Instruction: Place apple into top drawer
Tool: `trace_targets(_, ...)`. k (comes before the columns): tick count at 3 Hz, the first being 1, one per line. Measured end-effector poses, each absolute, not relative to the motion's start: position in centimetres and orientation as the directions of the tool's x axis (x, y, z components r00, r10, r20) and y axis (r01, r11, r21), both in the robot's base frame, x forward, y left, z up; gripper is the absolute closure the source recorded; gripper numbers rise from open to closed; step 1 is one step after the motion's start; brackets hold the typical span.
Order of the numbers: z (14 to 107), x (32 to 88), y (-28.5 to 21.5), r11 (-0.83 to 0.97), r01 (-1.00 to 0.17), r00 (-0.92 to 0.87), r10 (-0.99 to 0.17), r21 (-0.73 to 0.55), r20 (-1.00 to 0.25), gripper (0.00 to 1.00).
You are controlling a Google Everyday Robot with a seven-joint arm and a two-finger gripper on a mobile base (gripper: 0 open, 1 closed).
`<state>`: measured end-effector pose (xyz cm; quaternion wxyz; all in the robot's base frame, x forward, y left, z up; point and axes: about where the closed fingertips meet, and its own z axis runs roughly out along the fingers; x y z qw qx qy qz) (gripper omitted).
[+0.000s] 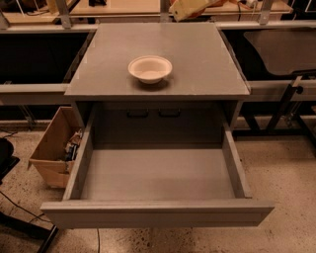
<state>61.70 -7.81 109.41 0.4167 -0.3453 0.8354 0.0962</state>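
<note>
Jaws first: honestly can't tell if they're apart or together. The gripper (190, 7) is only a cream-coloured chunk poking in at the very top edge, above the back of the grey cabinet top (202, 59). There's a hint of reddish-orange right against it, but I can't say for sure that's the apple. The top drawer (158, 213) is pulled all the way out toward the camera, flat grey bottom showing, long plain front panel nearest us. A cream-white bowl (150, 68) sits upright on the cabinet top, a bit left of centre, well apart from the gripper. Down on the floor to the left, a brown cardboard box (49, 154) sits just beside the drawer's left wall, with some stuff inside.
</note>
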Motion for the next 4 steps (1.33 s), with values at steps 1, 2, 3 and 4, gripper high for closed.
trace_targets(1,108.8,57.4,-6.1,0.716,-0.692,-0.342,-0.44,-0.095,-0.83,1.0)
trace_targets(2,99.8,56.2,-9.9,0.746,-0.666,-0.446,-0.39,0.008,-0.806,1.0)
trace_targets(3,86.2,55.5,-13.5,0.779,-0.62,-0.603,-0.394,0.096,-0.694,1.0)
trace_targets(4,74.2,55.4,-15.4,0.793,-0.594,-0.674,-0.399,0.134,-0.622,1.0)
